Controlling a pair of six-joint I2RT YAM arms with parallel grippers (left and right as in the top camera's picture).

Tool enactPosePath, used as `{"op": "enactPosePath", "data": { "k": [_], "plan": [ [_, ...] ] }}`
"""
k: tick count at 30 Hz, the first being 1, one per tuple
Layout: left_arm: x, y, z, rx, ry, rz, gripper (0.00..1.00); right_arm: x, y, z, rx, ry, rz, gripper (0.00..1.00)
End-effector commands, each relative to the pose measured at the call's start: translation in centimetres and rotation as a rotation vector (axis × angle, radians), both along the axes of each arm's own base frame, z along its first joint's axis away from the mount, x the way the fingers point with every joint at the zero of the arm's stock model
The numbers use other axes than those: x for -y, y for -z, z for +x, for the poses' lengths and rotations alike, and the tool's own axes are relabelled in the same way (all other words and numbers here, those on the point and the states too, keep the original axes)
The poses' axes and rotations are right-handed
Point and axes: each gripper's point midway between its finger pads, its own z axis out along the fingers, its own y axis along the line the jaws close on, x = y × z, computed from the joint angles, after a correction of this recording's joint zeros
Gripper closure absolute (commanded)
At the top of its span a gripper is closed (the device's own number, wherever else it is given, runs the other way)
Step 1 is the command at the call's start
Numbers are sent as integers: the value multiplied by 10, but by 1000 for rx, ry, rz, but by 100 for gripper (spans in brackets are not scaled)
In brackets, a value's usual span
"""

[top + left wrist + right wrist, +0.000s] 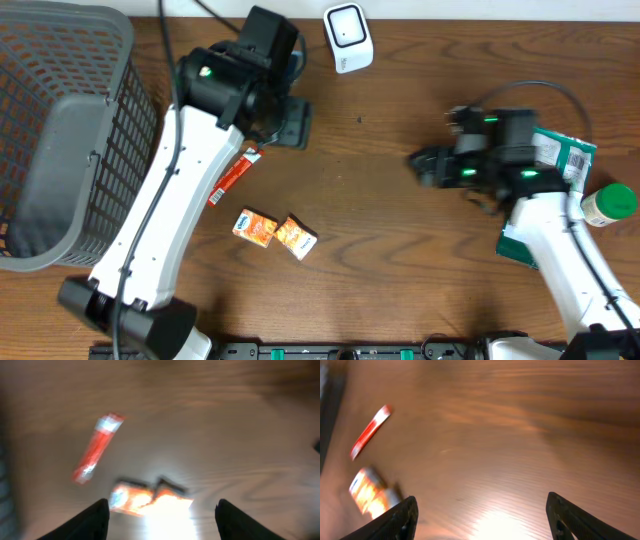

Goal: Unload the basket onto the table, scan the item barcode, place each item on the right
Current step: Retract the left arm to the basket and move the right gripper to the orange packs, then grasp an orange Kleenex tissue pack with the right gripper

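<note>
**Both pincers empty, nothing lifted for scanning**

The left pincer (162,509) stood open and held nothing; the right pincer (481,502) gaped likewise, well apart from every item. The red packet (232,178) lay flat just beside the left pincer, its long axis slanting, the near end pointing toward it. Two orange packets (256,227) lay nearer the robot's base. A thin, flat packet could skid from closing fingers, or rise with its barcode turned away from the scanner (347,38).
</note>
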Motion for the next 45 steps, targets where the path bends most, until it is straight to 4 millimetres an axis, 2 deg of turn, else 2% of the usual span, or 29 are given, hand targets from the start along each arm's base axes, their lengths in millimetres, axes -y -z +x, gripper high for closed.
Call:
{"op": "enactPosePath", "data": {
  "k": [1,4,7,11,15,17,21,23,26,29,31,34,35,36,38,41,45],
  "plan": [
    [-64,-16,3,103,-255,262,32,-65,2,-23,44,-178,-65,23],
    [-91,-22,-2,120,-358,354,31,-111,7,-46,94,-290,-151,23],
    [-119,-25,-5,117,-457,419,31,-146,16,-72,143,-368,-252,23],
    [-154,-25,-6,98,-610,412,31,-170,36,-99,195,-411,-406,21],
    [-177,-17,-8,33,-679,334,31,-185,55,-114,220,-464,-499,18],
    [-178,-12,-6,-7,-644,256,31,-194,59,-116,218,-482,-504,19],
    [-159,-6,11,-30,-534,10,31,-217,61,-117,200,-520,-459,23],
    [-156,-7,17,-26,-516,-50,31,-223,61,-113,186,-526,-472,22],
    [-159,-7,19,-15,-522,-56,31,-231,52,-106,182,-535,-509,22],
    [-159,-8,20,-10,-522,-57,31,-240,36,-103,174,-544,-521,30],
    [-159,-8,20,-11,-523,-58,24,-241,33,-106,162,-554,-534,36],
    [-159,-8,20,-11,-523,-58,21,-238,41,-114,134,-567,-558,41],
    [-159,-8,20,-11,-522,-57,15,-238,47,-118,124,-579,-570,42],
    [-159,-8,20,-11,-523,-58,15,-239,50,-119,120,-585,-576,41],
    [-159,-8,20,-11,-523,-58,15,-244,63,-128,107,-614,-594,33],
    [-159,-8,20,-11,-523,-58,14,-248,67,-138,92,-646,-588,35],
    [-159,-8,20,-11,-523,-58,14,-254,66,-140,107,-652,-577,50]
  ]
}}
